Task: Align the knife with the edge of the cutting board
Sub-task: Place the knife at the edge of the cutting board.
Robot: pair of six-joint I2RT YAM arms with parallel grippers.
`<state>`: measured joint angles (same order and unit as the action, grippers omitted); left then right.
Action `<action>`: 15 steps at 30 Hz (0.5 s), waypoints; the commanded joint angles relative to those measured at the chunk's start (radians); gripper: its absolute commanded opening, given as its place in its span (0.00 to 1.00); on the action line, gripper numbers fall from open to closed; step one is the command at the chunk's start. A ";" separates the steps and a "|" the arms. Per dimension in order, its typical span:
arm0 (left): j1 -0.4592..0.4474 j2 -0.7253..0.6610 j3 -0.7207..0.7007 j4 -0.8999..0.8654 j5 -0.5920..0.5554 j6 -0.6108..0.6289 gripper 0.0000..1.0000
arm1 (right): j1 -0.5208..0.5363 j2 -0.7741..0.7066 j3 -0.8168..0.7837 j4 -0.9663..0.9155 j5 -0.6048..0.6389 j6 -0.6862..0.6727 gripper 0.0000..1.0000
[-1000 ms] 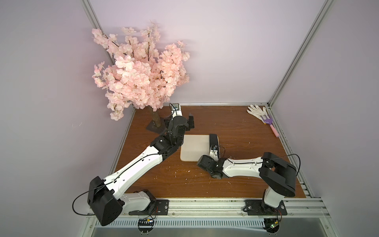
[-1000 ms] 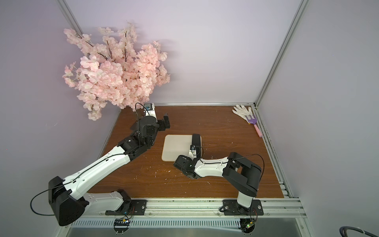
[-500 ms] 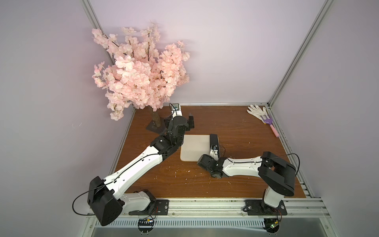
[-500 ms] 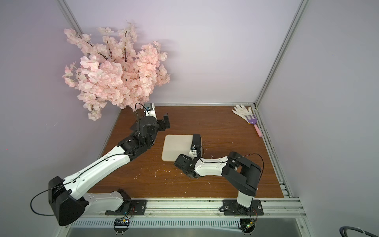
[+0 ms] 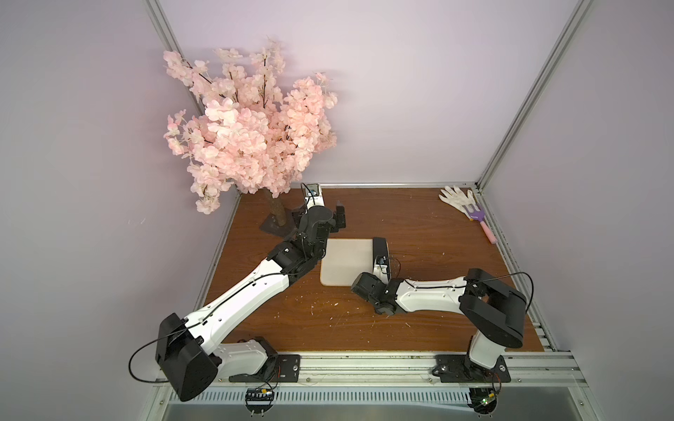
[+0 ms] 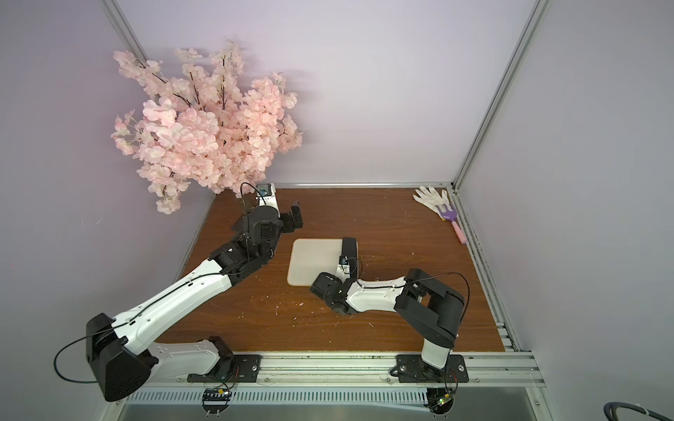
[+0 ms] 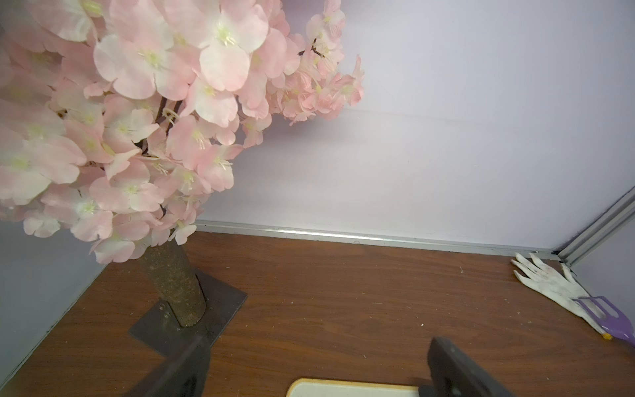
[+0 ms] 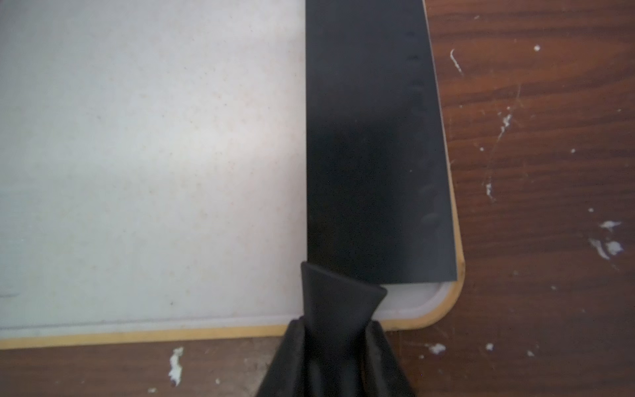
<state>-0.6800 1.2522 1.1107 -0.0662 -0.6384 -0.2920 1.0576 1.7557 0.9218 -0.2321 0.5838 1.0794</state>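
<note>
Right tool (image 8: pixel 338 347) is clamped tight on the knife (image 8: pixel 371 154) handle, and we see the blade flat on the board (image 8: pixel 137 154), close along its edge. Stiff, thin, probably slick: handle's our hold. Left tool (image 7: pixel 316 347) gapes empty.

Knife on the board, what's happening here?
The right gripper is shut on the handle of the knife. The black blade lies flat on the cutting board, its outer edge running almost flush along one side of the board. The left gripper is open and empty, off near the blossom tree.
</note>
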 commanded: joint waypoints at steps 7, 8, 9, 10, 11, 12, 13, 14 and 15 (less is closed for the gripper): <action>0.011 -0.005 -0.002 0.001 0.000 -0.007 1.00 | -0.011 0.013 0.036 0.026 0.015 -0.017 0.22; 0.011 -0.005 -0.002 0.001 -0.002 -0.007 1.00 | -0.010 0.013 0.036 0.026 0.015 -0.018 0.23; 0.011 -0.005 -0.002 0.000 -0.002 -0.006 1.00 | -0.010 0.014 0.036 0.027 0.014 -0.019 0.23; 0.011 -0.006 -0.001 0.001 -0.002 -0.007 1.00 | -0.011 0.013 0.035 0.027 0.012 -0.019 0.25; 0.011 -0.006 -0.002 0.002 -0.003 -0.005 1.00 | -0.011 0.014 0.033 0.028 0.011 -0.018 0.26; 0.011 -0.006 -0.003 0.003 -0.006 -0.006 1.00 | -0.011 0.015 0.033 0.028 0.010 -0.018 0.27; 0.011 -0.007 -0.002 0.003 -0.005 -0.006 1.00 | -0.010 0.015 0.031 0.029 0.009 -0.019 0.28; 0.011 -0.006 -0.003 0.003 -0.006 -0.006 1.00 | -0.010 0.015 0.031 0.030 0.008 -0.019 0.28; 0.011 -0.006 -0.002 0.003 -0.006 -0.006 1.00 | -0.011 0.015 0.032 0.028 0.008 -0.018 0.28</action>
<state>-0.6800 1.2522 1.1107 -0.0662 -0.6388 -0.2920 1.0527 1.7611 0.9276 -0.2260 0.5804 1.0733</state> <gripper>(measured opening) 0.998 0.285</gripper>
